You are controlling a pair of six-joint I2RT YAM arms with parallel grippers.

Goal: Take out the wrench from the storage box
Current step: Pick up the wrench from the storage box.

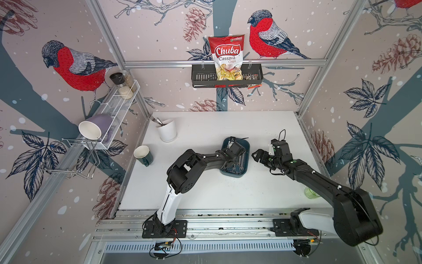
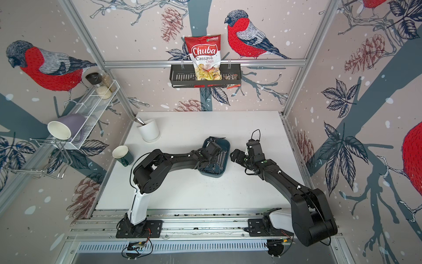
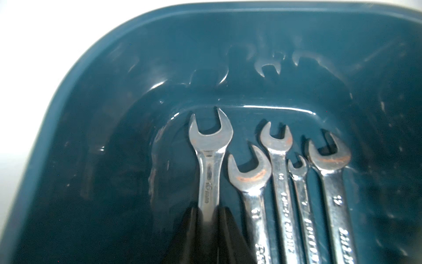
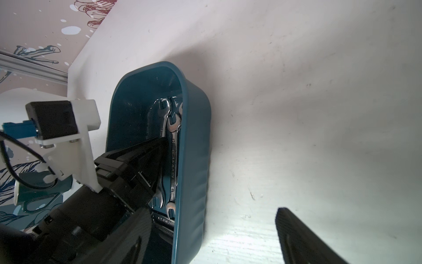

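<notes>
Where the wrench (image 3: 209, 146) lies: between left gripper (image 3: 208, 209) fingers (image 3: 191, 228) (in the box (image 3: 91, 114))
Left fingers: clamping its shaft
Right gripper (image 1: 257, 156): spread, empty

Left arm (image 1: 205, 160) extended forward; left gripper (image 3: 208, 213) pointed down, wrench (image 3: 209, 160) clamped between fingers (image 3: 194, 228). Right gripper (image 1: 256, 155) held wide open, just right of left gripper.

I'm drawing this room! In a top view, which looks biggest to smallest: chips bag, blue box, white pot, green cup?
1. Chips bag
2. Storage box, partly hidden by the left arm
3. White pot
4. Green cup, close to the pot, so that pair is unsure
</notes>
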